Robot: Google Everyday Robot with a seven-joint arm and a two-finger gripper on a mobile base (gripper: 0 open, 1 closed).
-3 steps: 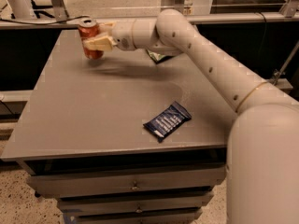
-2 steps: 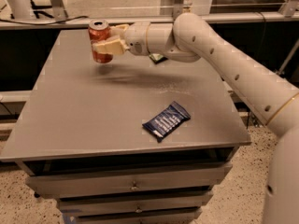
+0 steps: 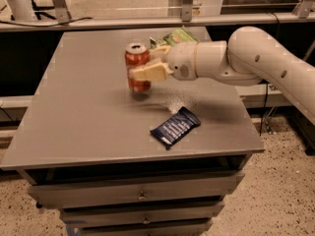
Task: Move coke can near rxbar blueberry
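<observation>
Coke can (image 3: 137, 58): stood upright at the middle of the grey table (image 3: 74, 122), clasped by the gripper (image 3: 140, 73) (green chip bag (image 3: 178, 35) behind), rxbar blueberry (image 3: 175, 127) flat nearby toward the front edge.

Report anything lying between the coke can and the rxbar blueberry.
Nothing visible. The gripper, above mid-table, grips the coke can; only bare tabletop separates it from the rxbar blueberry. The green chip bag lies behind the arm.

Upright red coke can (image 3: 137, 58), clasped by the end effector (image 3: 141, 72) over mid-worktop (image 3: 74, 122); flat navy rxbar blueberry (image 3: 175, 127) lies nearby, toward the front edge.
</observation>
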